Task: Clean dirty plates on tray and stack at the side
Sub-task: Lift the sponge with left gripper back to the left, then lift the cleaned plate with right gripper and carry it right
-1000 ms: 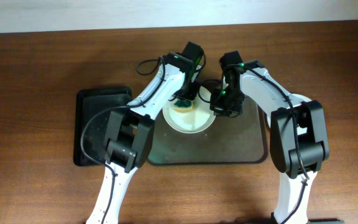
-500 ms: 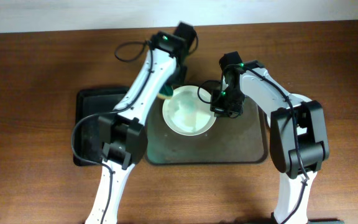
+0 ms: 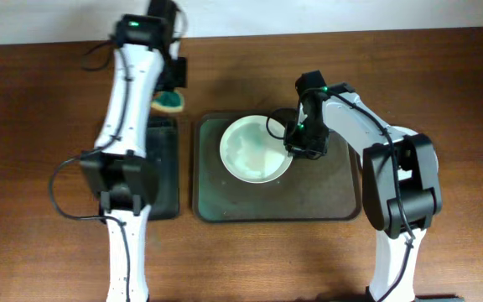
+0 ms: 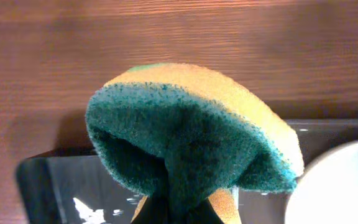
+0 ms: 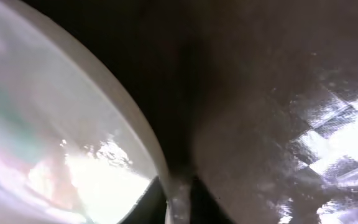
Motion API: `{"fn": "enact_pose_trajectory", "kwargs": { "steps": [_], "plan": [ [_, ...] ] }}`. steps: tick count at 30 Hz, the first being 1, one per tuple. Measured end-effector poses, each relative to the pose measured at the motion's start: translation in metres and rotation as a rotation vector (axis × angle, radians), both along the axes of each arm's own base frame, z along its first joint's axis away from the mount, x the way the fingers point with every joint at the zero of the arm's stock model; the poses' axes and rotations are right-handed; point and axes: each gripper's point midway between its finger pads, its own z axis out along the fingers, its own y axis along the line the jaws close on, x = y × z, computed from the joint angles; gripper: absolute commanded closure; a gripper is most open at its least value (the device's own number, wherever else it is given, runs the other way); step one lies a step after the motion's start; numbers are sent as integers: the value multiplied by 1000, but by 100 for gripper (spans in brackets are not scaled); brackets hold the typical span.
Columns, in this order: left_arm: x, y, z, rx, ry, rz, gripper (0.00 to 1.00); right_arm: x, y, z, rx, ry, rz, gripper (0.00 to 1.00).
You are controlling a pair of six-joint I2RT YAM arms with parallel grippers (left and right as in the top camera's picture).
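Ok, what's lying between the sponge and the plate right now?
In the overhead view, nothing loose: only bare table and the rim of the tray separate the sponge from the plate.

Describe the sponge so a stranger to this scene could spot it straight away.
On the brown wooden table, find the narrow black tray left of the big grey tray. At its far end, toward the wall, the left arm holds a sponge. It is the only soft, two-coloured thing here: yellow body with a dark green scrubbing face, unlike the hard white plate.
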Motion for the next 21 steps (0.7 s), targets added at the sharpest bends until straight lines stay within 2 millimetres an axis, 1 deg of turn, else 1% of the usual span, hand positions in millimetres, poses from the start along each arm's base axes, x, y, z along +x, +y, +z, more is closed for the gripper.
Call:
{"fn": "enact_pose_trajectory", "kwargs": {
  "steps": [3,4,9,11,12,14,15,16,18,21],
  "plan": [
    [-2,29,-1,-21,24,35,100,-1,3,-1,6,1,8,96],
    [-3,35,-2,-27,31,41,100,-1,3,-1,7,2,7,96],
    [-5,47,-3,-47,48,49,100,-2,3,3,6,1,8,96],
    [-5,51,-3,-50,48,46,100,-5,-1,12,-22,-11,13,96],
    [-5,52,-3,-51,48,44,100,-6,-5,21,-50,-32,16,96],
    [-5,53,-3,-51,46,43,100,-5,-16,48,-127,-100,21,96],
    [-4,53,-2,-51,43,42,100,-4,-25,75,-203,-178,28,96],
    [-2,54,-2,-52,35,43,100,-5,-28,89,-233,-217,29,96],
    [1,54,-1,-53,23,43,100,-8,-34,111,-306,-281,41,96],
    [3,54,-1,-53,16,43,100,-15,-39,133,-445,-350,80,96]
  ]
}}
